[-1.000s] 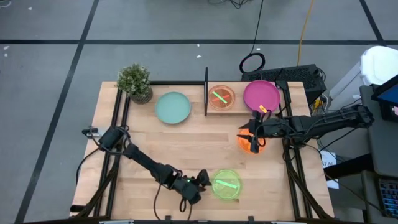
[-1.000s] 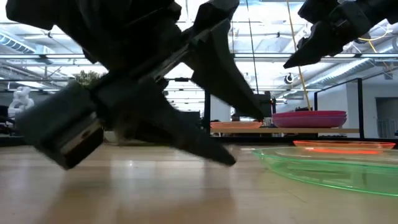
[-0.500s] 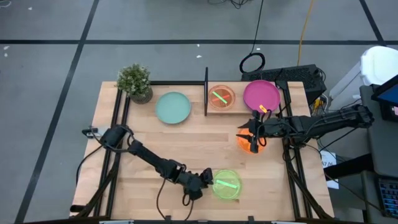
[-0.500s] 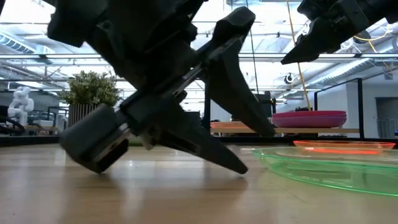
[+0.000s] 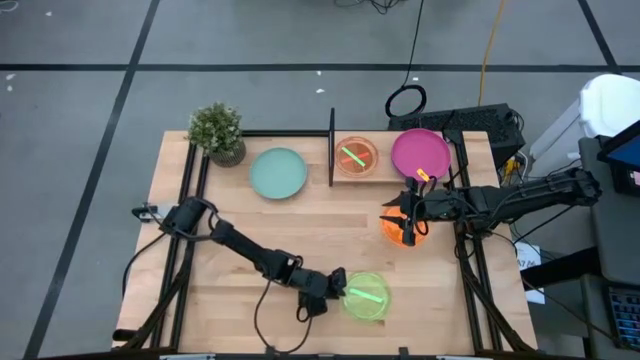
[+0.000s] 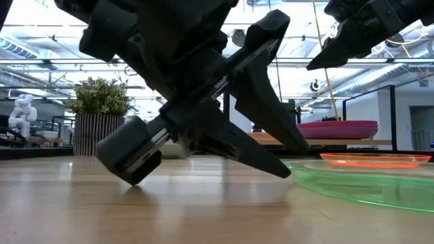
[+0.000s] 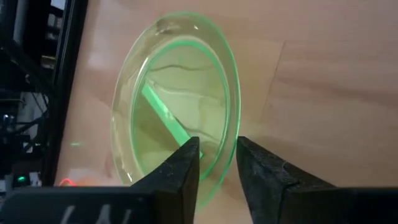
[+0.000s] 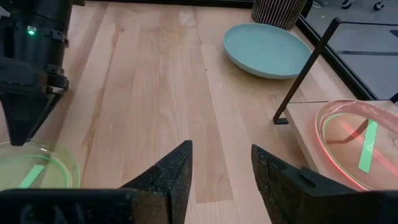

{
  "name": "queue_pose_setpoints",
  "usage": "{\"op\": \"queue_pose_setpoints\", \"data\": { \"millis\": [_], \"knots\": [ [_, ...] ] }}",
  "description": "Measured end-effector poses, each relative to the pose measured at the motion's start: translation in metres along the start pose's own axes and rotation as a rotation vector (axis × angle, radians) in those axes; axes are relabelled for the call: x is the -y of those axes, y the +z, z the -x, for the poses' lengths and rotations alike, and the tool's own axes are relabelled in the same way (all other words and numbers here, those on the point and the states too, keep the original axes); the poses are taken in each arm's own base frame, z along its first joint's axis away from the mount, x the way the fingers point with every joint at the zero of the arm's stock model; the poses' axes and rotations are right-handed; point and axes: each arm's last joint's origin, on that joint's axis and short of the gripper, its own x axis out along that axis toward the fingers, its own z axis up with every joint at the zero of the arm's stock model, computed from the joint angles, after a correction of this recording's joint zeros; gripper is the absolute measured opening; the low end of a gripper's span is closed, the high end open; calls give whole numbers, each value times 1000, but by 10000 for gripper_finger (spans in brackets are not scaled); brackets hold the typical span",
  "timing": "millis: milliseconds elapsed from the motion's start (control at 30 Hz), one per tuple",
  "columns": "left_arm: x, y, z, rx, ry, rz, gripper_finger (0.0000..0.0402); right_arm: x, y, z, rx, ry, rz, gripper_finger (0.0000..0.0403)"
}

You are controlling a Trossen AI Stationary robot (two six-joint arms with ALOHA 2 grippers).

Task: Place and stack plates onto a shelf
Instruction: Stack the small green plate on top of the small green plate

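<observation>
A translucent green plate (image 5: 367, 298) lies flat on the table near its front edge. My left gripper (image 5: 340, 285) is at the plate's left rim, open, its fingers slanting down with the rim (image 7: 231, 146) between them. My right gripper (image 5: 408, 228) hangs open and empty above a translucent orange plate (image 5: 392, 228) on the table. The shelf (image 5: 342, 172) at the back carries a pink translucent plate (image 5: 355, 156) beside its black upright panel (image 5: 331, 148), and a magenta plate (image 5: 420, 152) farther right. A pale teal plate (image 5: 278, 173) lies on the table left of the panel. My left gripper has one finger (image 7: 185, 163) over the green plate's inside and the other (image 7: 256, 168) outside its left rim, coming slanting down from the table's left. The plate lies flat on the table. Whether the fingers touch the rim I cannot tell.
A potted plant (image 5: 217, 132) stands at the back left corner. Black frame rails (image 5: 188, 200) run along the table's left and right sides. Bare wood lies in the middle, between the teal plate and the green one.
My left gripper has moved toward the table's right edge, up to the green plate's left rim, rolling about its own axis as it went. Its fingers have drawn closer together around the rim. The plate has shifted slightly to the right.
</observation>
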Motion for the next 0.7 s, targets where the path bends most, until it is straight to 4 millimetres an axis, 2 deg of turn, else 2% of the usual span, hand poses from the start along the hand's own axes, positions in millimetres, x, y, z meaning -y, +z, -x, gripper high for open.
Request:
{"op": "queue_pose_setpoints", "data": {
  "millis": [200,700],
  "knots": [
    [-2,-4,0,8,-9,-54,79,0,0,0,0,0,0,148],
    [-7,-19,-1,-8,-31,-108,75,0,0,0,0,0,-3,148]
  ]
}}
